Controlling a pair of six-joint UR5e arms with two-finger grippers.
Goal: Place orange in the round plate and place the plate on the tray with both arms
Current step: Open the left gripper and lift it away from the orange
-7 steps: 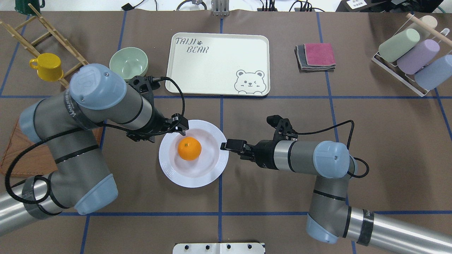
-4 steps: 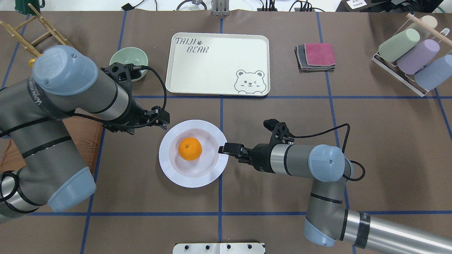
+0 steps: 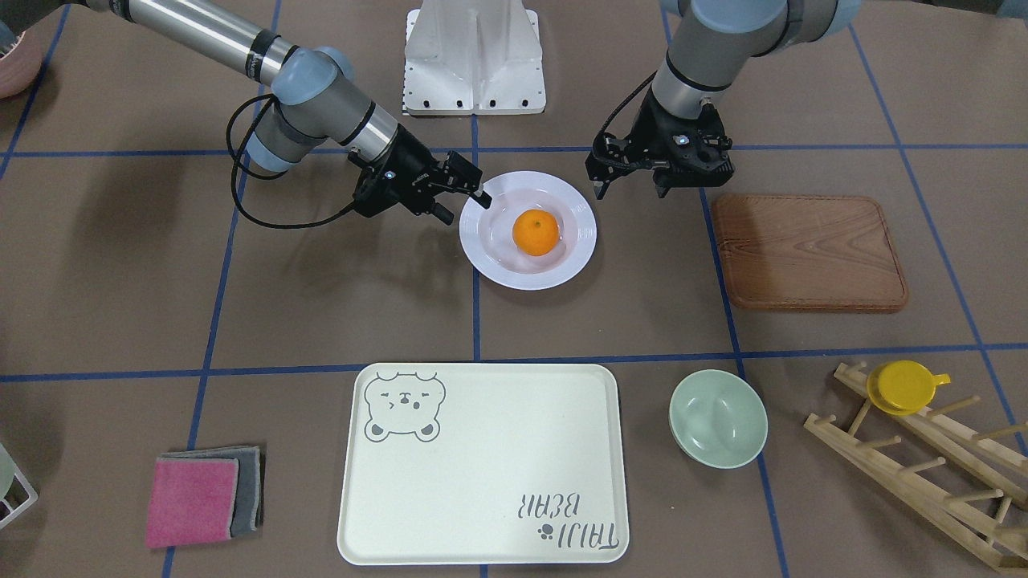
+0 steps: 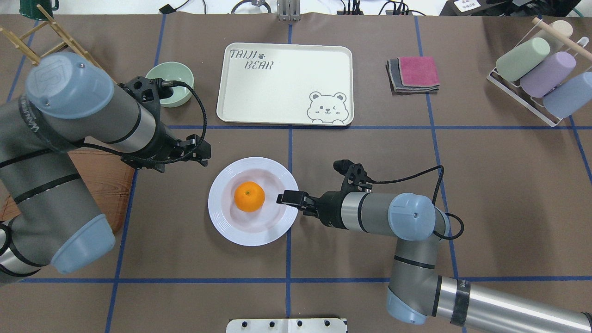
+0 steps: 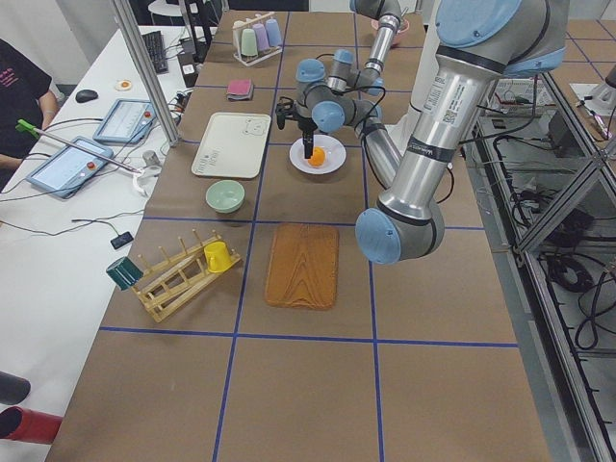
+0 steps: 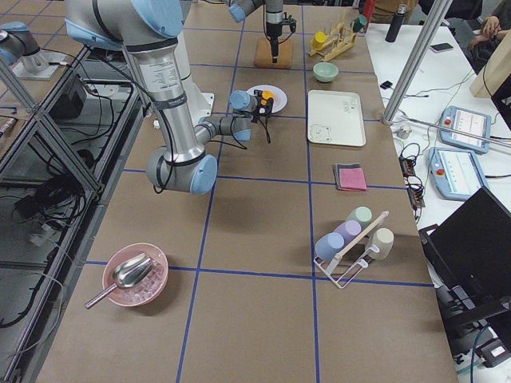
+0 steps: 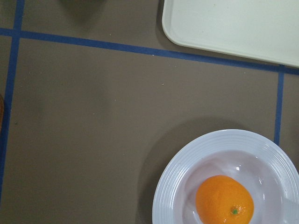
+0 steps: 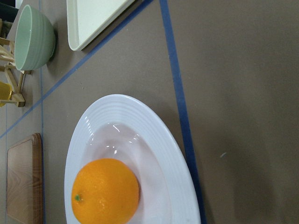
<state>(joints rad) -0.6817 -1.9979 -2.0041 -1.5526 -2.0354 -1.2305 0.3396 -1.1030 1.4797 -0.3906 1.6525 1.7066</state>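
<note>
The orange [image 4: 249, 196] [image 3: 536, 232] lies in the sunken centre of the round plate [image 4: 222, 217] [image 3: 482, 257], mid-table. The cream tray [image 4: 284, 85] [image 3: 482, 466] with its bear print sits apart from the plate, on the table's far side. My right gripper [image 4: 286, 199] [image 3: 464, 201] reaches in sideways at the plate's rim, jaws open, one finger above the rim. My left gripper [image 4: 199, 150] [image 3: 630, 191] hangs open and holds nothing, off the plate's other side, clear of the rim. The right wrist view looks along the plate rim [image 8: 173, 158] at the orange [image 8: 105, 191].
A pale green bowl [image 4: 169, 90] stands beside the tray. A wooden board [image 3: 807, 253] lies under my left arm. A wooden rack with a yellow cup [image 3: 903, 385], folded cloths [image 4: 414, 74] and a wire rack of pastel cups [image 4: 536, 69] line the table's far side.
My left gripper has pulled back off the plate, away from the orange. My right gripper has slid in toward the plate until it overlaps the rim. The orange and plate have stayed put.
</note>
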